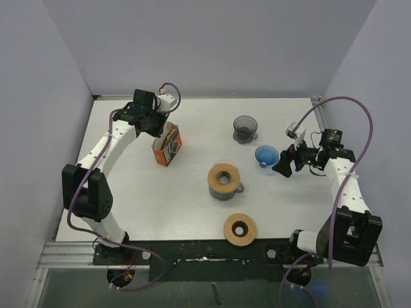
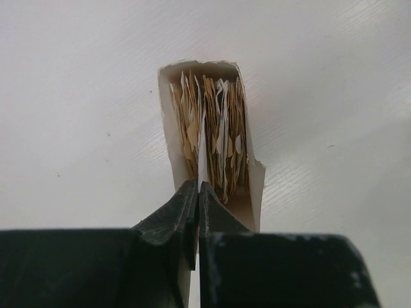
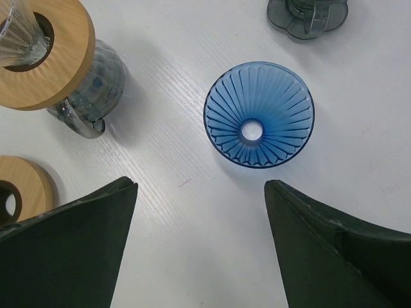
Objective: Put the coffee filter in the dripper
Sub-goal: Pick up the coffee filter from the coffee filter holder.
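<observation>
An orange-and-white filter box [image 1: 167, 145] stands open at the back left, packed with brown and white filters [image 2: 218, 128]. My left gripper [image 1: 159, 130] is at the box mouth, and in the left wrist view it [image 2: 199, 187] is shut on the edge of one white coffee filter [image 2: 202, 160] that is still in the box. The blue ribbed dripper [image 1: 266, 154] sits on the table at the right. My right gripper [image 1: 284, 165] is beside it. In the right wrist view the right gripper [image 3: 200, 186] is open and empty, just short of the blue dripper [image 3: 259, 114].
A grey smoked dripper [image 1: 244, 128] stands behind the blue one and shows in the right wrist view [image 3: 308, 14]. A glass server with a wooden collar [image 1: 224, 179] stands mid-table. A loose wooden ring [image 1: 240, 229] lies near the front edge.
</observation>
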Tool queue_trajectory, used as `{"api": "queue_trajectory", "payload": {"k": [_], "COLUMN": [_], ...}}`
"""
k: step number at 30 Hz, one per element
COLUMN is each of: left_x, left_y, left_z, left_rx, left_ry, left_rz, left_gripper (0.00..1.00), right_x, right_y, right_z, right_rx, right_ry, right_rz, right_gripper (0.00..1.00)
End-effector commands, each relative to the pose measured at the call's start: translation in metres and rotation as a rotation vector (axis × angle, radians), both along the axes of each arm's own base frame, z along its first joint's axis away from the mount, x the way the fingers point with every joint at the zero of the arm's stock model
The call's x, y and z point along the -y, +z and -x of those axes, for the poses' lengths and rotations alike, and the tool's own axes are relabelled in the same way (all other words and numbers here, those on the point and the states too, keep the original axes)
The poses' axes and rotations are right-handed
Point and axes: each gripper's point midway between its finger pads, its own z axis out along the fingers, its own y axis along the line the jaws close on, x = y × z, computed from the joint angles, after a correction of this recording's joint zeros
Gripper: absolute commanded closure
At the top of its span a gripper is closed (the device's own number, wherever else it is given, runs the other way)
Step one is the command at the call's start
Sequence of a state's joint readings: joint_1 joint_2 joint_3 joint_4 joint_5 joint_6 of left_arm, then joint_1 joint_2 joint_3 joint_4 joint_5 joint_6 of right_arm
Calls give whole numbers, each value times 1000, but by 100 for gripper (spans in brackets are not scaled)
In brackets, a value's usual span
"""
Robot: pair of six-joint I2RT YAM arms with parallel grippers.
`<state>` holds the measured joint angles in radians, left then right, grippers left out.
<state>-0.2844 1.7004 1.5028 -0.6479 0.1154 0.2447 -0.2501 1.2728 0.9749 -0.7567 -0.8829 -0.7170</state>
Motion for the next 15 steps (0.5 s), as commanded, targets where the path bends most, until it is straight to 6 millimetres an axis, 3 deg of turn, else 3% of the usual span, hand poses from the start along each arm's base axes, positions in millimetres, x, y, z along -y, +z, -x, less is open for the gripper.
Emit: {"api": "queue_trajectory", "payload": {"k": [1,6,15], "left_x": [4,5,29], "left_y": [54,84,149], "left_z": [-7,1,26], "left_rx": [121,159,257], "left_ry": [-33,-61,-177], "left_rz": [33,26,70], "left_gripper": [100,100,100], "right_x": [0,-3,-19], "right_y": [11,22,75], "right_z": [-7,-10,-24], "right_rx": [49,76,172], "right_ry": [5,7,45], "right_rz": [-13,-27,-12], "right_gripper": [18,17,14]}}
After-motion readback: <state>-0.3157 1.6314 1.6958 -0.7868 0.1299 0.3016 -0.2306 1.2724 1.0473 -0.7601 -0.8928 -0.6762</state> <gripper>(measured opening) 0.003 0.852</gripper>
